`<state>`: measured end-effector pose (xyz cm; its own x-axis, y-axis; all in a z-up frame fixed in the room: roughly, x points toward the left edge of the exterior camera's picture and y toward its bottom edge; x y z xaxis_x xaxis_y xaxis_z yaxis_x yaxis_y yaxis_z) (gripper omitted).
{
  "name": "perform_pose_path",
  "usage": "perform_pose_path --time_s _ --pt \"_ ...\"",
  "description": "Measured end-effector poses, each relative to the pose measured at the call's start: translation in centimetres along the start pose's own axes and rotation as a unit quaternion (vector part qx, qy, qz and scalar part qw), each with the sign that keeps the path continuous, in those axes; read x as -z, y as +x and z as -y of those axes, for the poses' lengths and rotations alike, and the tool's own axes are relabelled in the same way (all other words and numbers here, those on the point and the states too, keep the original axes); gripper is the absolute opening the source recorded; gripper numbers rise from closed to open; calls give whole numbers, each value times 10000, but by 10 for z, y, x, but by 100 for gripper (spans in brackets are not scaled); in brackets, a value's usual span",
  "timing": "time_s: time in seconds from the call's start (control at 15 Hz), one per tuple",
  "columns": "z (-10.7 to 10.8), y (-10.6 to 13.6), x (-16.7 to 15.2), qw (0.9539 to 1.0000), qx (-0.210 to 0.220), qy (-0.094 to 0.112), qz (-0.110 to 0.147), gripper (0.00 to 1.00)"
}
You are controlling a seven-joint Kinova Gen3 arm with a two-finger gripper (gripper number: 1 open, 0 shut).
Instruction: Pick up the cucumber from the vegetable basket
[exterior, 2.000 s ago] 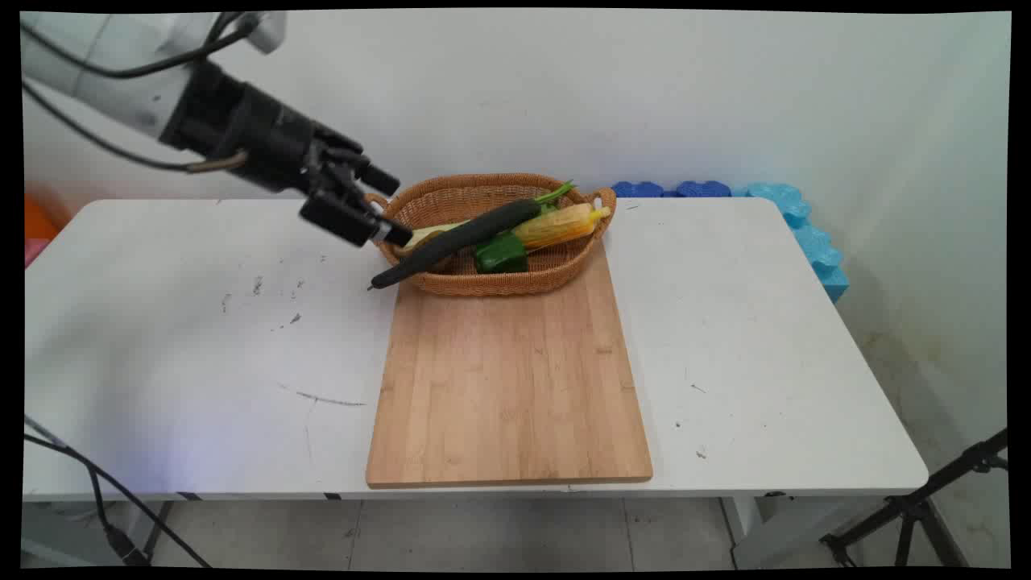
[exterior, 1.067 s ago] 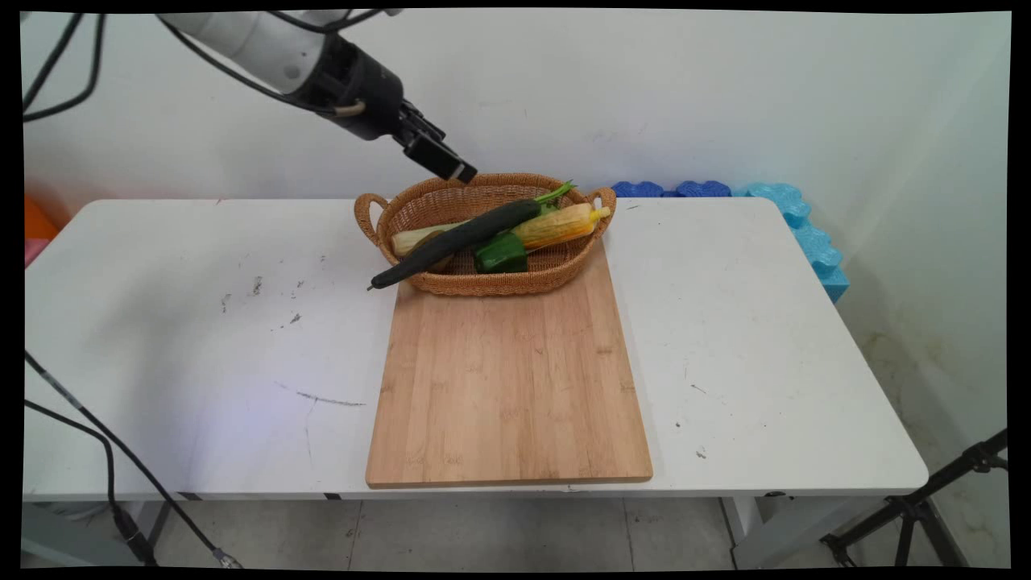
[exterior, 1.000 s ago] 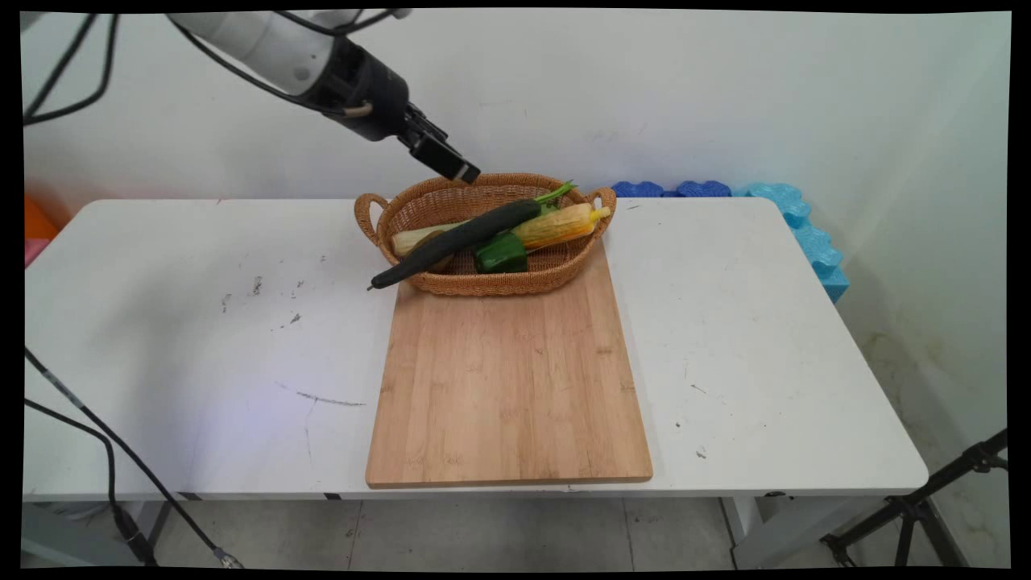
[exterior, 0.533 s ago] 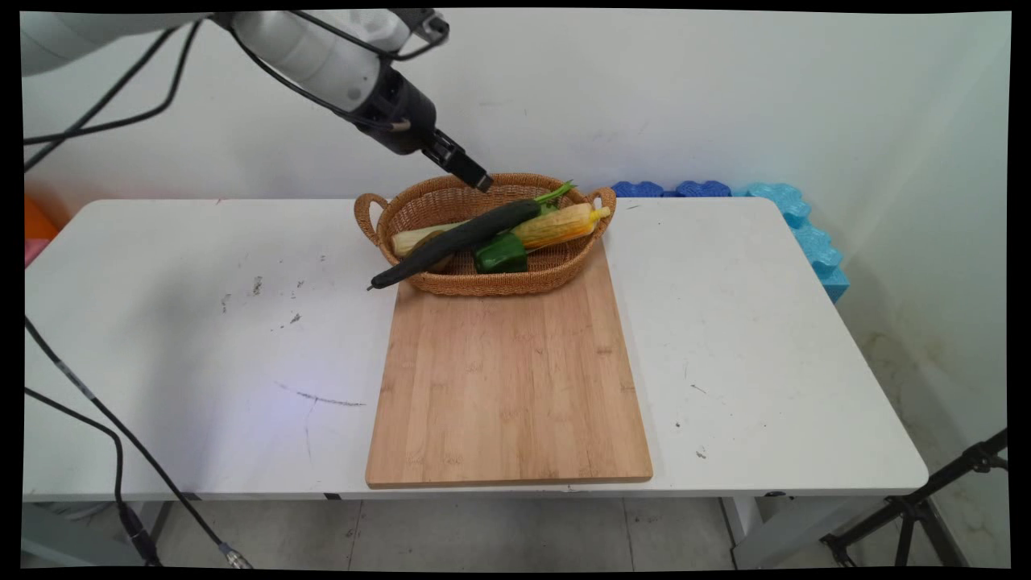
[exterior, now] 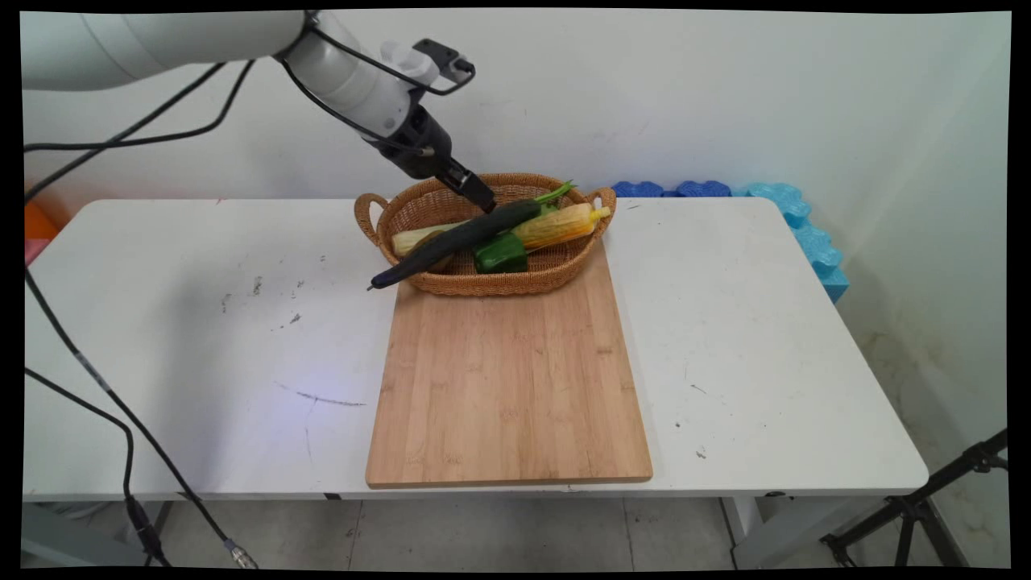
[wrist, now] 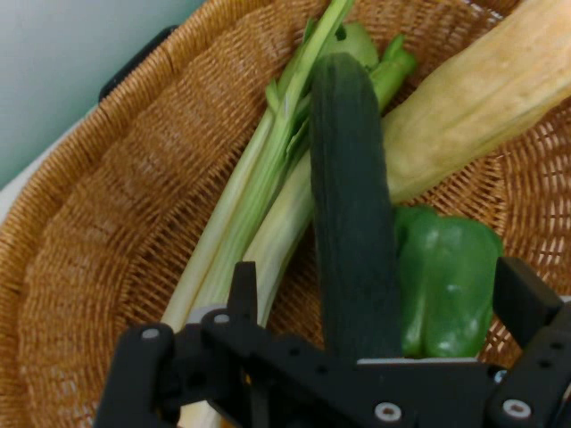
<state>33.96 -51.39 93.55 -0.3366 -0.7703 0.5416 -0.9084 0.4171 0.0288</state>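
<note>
Overhead, the gripper [exterior: 481, 201] sits at the basket's [exterior: 491, 283] back rim, just over the cucumber's [exterior: 459, 238] upper end; the cucumber runs diagonally, its lower tip overhanging the rim toward the cutting board [exterior: 507, 379]. Up close, the fingers [wrist: 522, 299] stand wide apart, holding nothing, straddling the cucumber [wrist: 352, 223] lengthwise between celery [wrist: 259, 196] and pepper [wrist: 446, 281].

place: looked like a lab | cues: bare white wall [exterior: 725, 97], scuffed white table [exterior: 765, 338], tripod leg [exterior: 926, 499], loose cables [exterior: 105, 387]
</note>
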Motion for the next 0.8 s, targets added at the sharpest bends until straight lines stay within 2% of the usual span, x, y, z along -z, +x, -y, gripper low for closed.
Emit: perform_pose_path --time_s 0.47,0.8 --pt "-1 6 -33 9997 152 -4 187 100" --pt "-2 6 -46 9994 199 -16 276 100"
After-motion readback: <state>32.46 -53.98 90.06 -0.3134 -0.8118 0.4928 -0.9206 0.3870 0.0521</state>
